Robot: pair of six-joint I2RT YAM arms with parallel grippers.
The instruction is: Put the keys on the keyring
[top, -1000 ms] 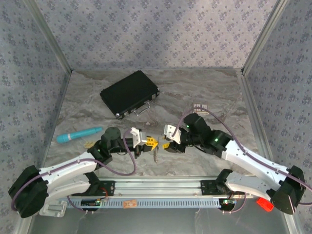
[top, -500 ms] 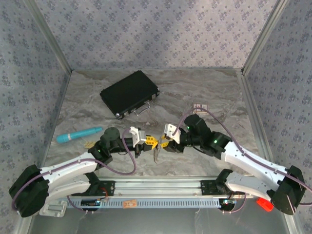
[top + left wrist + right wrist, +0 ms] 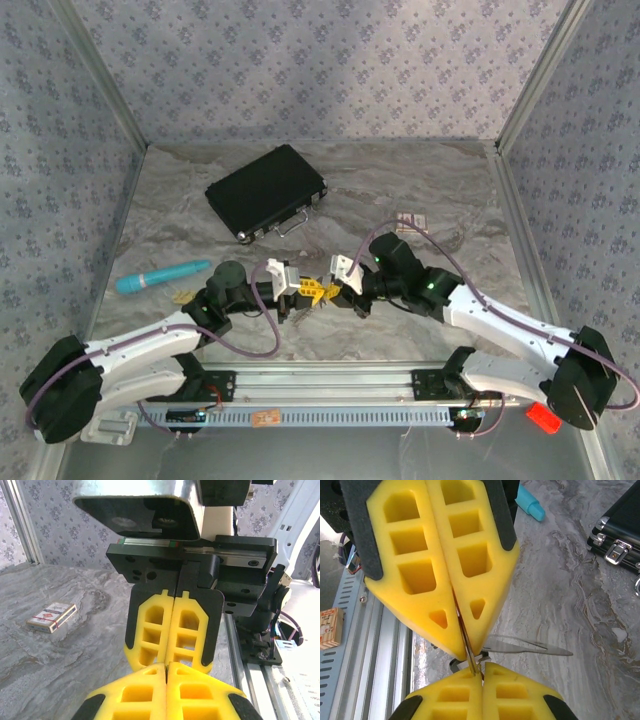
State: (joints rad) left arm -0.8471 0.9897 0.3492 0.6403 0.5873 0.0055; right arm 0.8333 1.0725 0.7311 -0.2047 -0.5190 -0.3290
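Closing the gap seen a second ago, the two grippers now meet tip to tip over the near middle of the table (image 3: 180,200). The left gripper (image 3: 306,293) has hardly moved. The right gripper (image 3: 336,291) has swung in further, until its yellow pads touch the other pair. The key (image 3: 301,313), which hung clear below the left gripper before, now sits tucked under the joined fingers and is hard to make out from above.

In the right wrist view the left gripper (image 3: 470,652) has its jaws pressed together on a thin metal edge (image 3: 461,625) running down the seam. It may be the keyring or a key seen edge-on; I cannot tell which. The right gripper (image 3: 482,672) is also closed, pad against pad, with its tips against the left gripper's tips where the metal edge ends. Just behind that point the key (image 3: 530,648) sticks out sideways, its blade above the marble.

In the left wrist view both the left gripper (image 3: 166,669) and the right gripper (image 3: 169,657) show no gap between their pads.

The black case (image 3: 265,190), blue tube (image 3: 162,277) and card pack (image 3: 412,220) lie where they were.
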